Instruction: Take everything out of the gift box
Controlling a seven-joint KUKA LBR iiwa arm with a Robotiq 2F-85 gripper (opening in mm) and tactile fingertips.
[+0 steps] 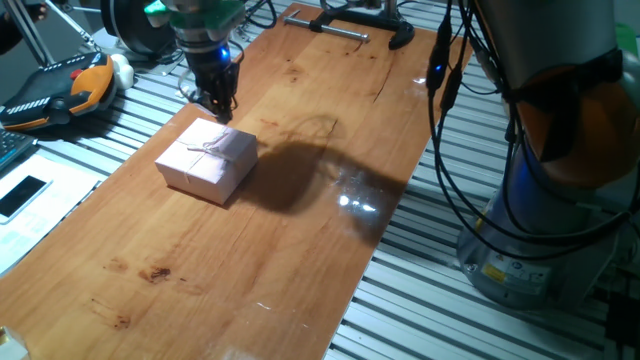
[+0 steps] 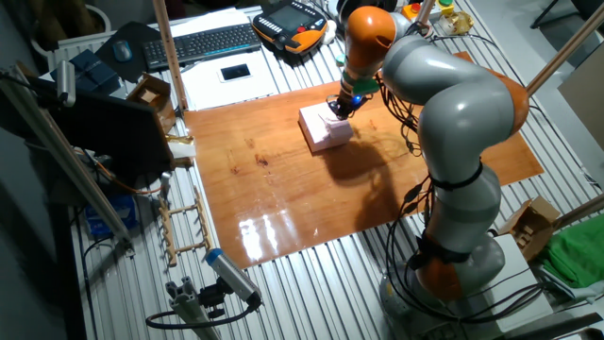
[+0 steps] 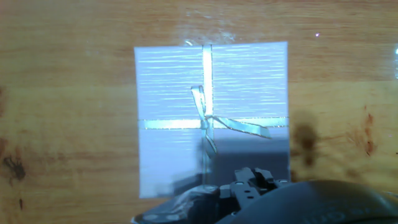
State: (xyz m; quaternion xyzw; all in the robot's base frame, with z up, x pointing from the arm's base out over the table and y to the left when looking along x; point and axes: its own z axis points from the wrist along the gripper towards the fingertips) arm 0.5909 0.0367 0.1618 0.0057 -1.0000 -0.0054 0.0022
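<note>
On glossy wood sits the square pink gift box, lidded, ribbon-bowed; above, the gripper, opening unclear.

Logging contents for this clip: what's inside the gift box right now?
Cannot be seen. The lid with its ribbon bow is still on the gift box, covering the inside. The gripper hovers just above it.

No words, brand names or numbers can be read in any of the three views. The yellow label on the robot base at the lower right of one fixed view carries print too small to make out. The keyboard at the top of the other fixed view shows keys, but their letters are too blurred to read.
</note>
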